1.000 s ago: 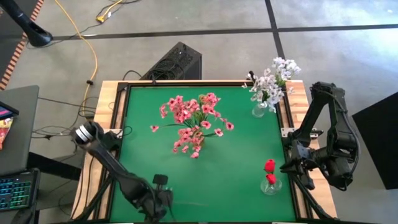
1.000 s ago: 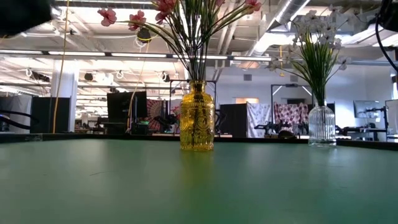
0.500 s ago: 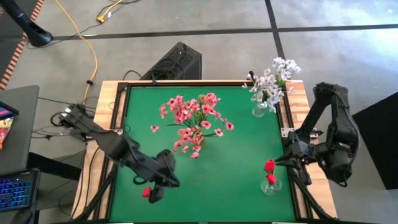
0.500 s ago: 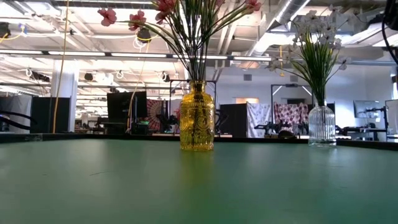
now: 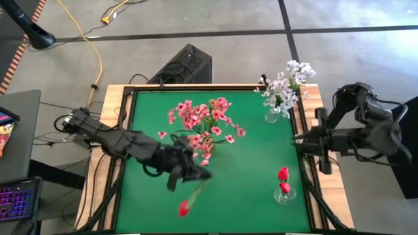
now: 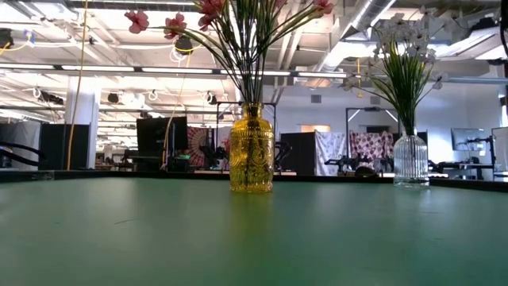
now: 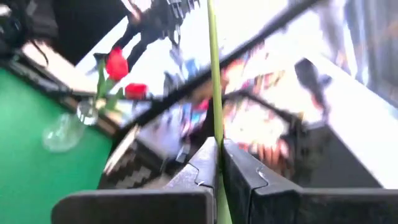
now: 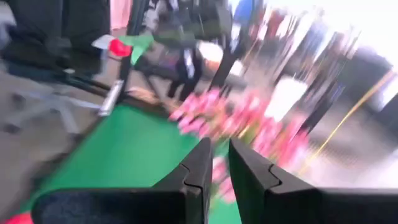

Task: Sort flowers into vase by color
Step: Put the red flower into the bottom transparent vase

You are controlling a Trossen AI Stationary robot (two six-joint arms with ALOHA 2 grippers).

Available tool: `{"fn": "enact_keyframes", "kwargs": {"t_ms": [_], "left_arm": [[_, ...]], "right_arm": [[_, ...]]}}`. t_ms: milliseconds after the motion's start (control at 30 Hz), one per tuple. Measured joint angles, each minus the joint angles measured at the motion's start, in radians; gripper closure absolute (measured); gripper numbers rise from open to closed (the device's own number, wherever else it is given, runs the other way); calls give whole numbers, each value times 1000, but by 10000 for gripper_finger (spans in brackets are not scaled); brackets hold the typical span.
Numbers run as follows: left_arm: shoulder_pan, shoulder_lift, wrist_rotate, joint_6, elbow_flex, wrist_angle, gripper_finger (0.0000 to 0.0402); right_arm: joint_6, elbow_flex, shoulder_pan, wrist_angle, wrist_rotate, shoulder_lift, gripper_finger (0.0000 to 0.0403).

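a: where is the left hand (image 5: 196, 175) right now?

b: over the middle of the green table (image 5: 255, 183), just toward the front from the pink flowers (image 5: 202, 127). its fingers (image 7: 205, 163) are pressed together on a thin green stem, and a red flower (image 5: 184, 208) hangs from it, its bud high over the front of the table.

a: and the pink ones?

b: they stand in a yellow glass vase (image 6: 252, 151) near the table's centre, sprays fanning out on all sides.

a: the other flowers?

b: white flowers (image 5: 286, 81) sit in a clear ribbed vase (image 6: 410, 160) at the far right corner. two red buds (image 5: 283, 180) stand in a small clear vase (image 5: 285, 194) near the front right edge, well apart from the stem being carried.

a: what about the right hand (image 5: 298, 141)?

b: it is off the right edge of the table, between the white vase and the red one, pointing in toward the table. its two dark fingers (image 8: 249, 171) stand narrowly apart with nothing between them.

a: anything else around?

b: a yellow cable (image 5: 98, 59) on the grey floor beyond the table, and a black box (image 5: 183, 65) just behind its far edge.
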Motion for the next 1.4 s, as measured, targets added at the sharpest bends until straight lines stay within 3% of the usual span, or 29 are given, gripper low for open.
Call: {"fn": "enact_keyframes", "kwargs": {"t_ms": [200,300,400,633,833,1133,1400], "left_arm": [[32,0,-94,-127,0,84,401],[33,0,-122,-176,0,101,401],[44,0,-125,-219,0,94,401],[75,0,-142,-302,0,68,401],[93,0,-147,-361,-1,22,401],[98,0,-129,-387,-1,-2,401],[98,0,-124,-382,-1,-10,401]], "right_arm": [[-762,1,-112,436,-82,58,321],[-1025,1,-157,559,-121,110,321],[-1172,0,-215,635,-143,170,321],[-1361,0,-349,745,-147,313,317],[-1482,0,-410,842,-144,412,282],[-1484,0,-465,860,-146,462,214],[-1444,0,-524,821,-193,459,217]]}}
